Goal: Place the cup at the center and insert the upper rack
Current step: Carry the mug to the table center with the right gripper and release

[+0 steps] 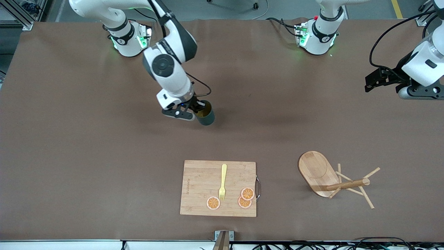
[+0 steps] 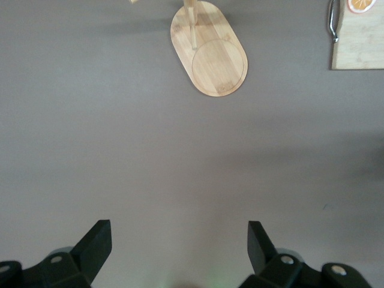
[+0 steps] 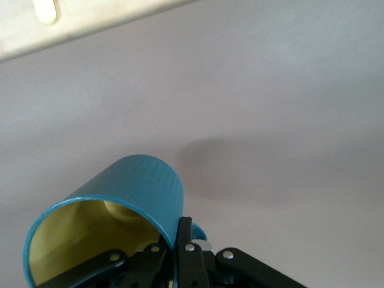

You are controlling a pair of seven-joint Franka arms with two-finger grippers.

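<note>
My right gripper (image 1: 198, 110) is shut on the rim of the cup (image 1: 206, 114), a dark teal ribbed mug with a yellow inside, and holds it tilted above the bare table near the middle. In the right wrist view the cup (image 3: 129, 198) fills the lower part, one finger inside the rim and one outside by the handle. The upper rack (image 1: 333, 177), a wooden mug tree with an oval base, stands upright toward the left arm's end of the table; its base shows in the left wrist view (image 2: 210, 57). My left gripper (image 2: 180, 240) is open and empty, high over that end of the table.
A wooden cutting board (image 1: 197, 189) lies nearer the front camera than the cup. On it are a yellow fork (image 1: 222, 182) and three orange slices (image 1: 245, 198). A corner of the board shows in the left wrist view (image 2: 360, 36).
</note>
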